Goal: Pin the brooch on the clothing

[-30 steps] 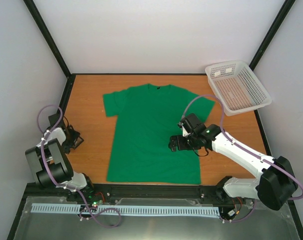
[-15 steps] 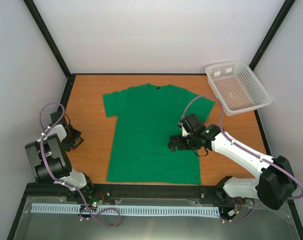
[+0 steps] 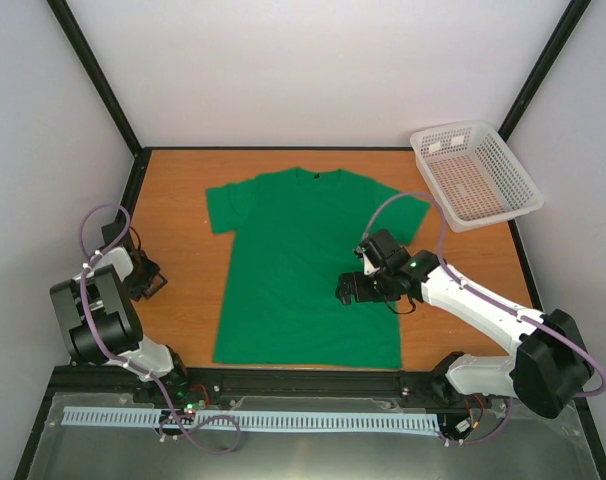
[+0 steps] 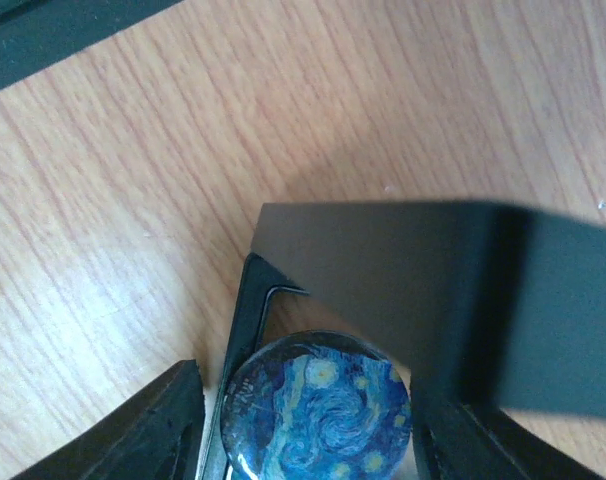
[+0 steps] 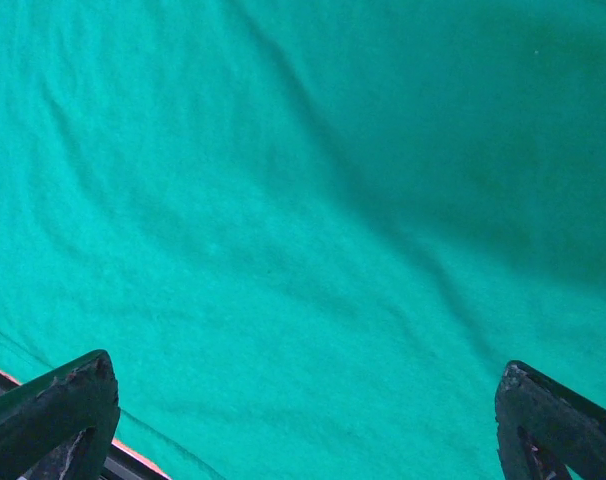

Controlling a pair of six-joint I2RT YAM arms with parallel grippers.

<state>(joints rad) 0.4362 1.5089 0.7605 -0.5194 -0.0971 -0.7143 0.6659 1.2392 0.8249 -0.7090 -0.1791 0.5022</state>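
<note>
The brooch (image 4: pixel 318 410), its face a blue swirl with yellow spots, lies in a small black square-framed case (image 4: pixel 245 330) on the wooden table (image 3: pixel 183 195), at 9 o'clock of the green T-shirt (image 3: pixel 303 270). The left gripper (image 4: pixel 308 405) straddles it, partly open, with one finger (image 4: pixel 168 430) outside the case's wall at 9 o'clock of the brooch and the other at 3 o'clock. I cannot tell whether either pad touches the badge. A blurred black slab (image 4: pixel 433 290) crosses the wrist view at 1 o'clock of the brooch.

The case (image 3: pixel 155 284) sits near the table's black rim at 9 o'clock, with bare wood between it and the shirt's hem side.

The right gripper (image 3: pixel 347 290) hangs over the shirt's lower half with its jaws spread wide and nothing between them, only green cloth (image 5: pixel 303 200) below. A white mesh basket (image 3: pixel 475 172) stands at 2 o'clock of the shirt, on the far corner.

Since a second ago the left jaws have drawn in and the left wrist has edged slightly over the case. The right arm, shirt and basket have not shifted.
</note>
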